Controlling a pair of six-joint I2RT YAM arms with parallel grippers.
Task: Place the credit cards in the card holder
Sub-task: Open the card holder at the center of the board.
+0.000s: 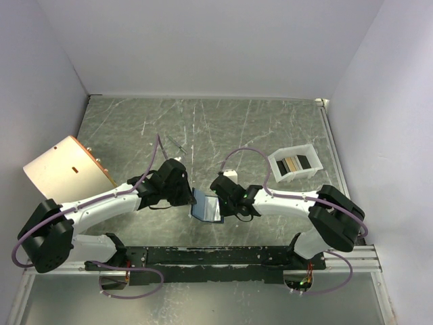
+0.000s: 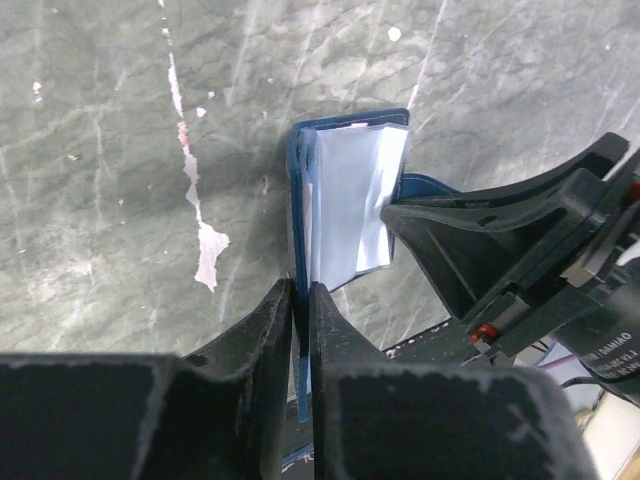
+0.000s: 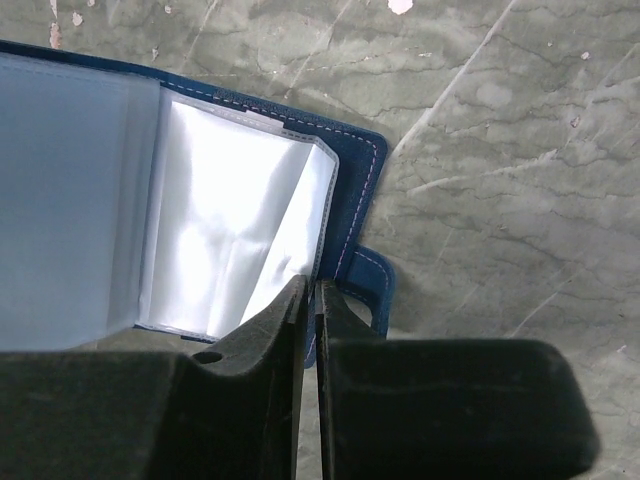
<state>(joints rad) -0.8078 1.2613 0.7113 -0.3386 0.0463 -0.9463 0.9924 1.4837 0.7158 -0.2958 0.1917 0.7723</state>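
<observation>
Marbled table (image 1: 270, 128), one open card holder (image 1: 206, 205), left fingers (image 2: 265, 340) and right fingers (image 3: 270, 340) pinching its edges, one tray (image 1: 275, 162) of credit cards (image 1: 292, 164)

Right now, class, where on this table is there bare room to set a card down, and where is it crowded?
Mostly bare: the far half of the table, between back wall, tan board and white tray. Crowded: the near middle, where left gripper and right gripper pinch the card holder.

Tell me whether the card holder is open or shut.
Open: the card holder is spread between the left gripper and right gripper, each pinching an edge, with its clear pocket sleeves exposed.
</observation>
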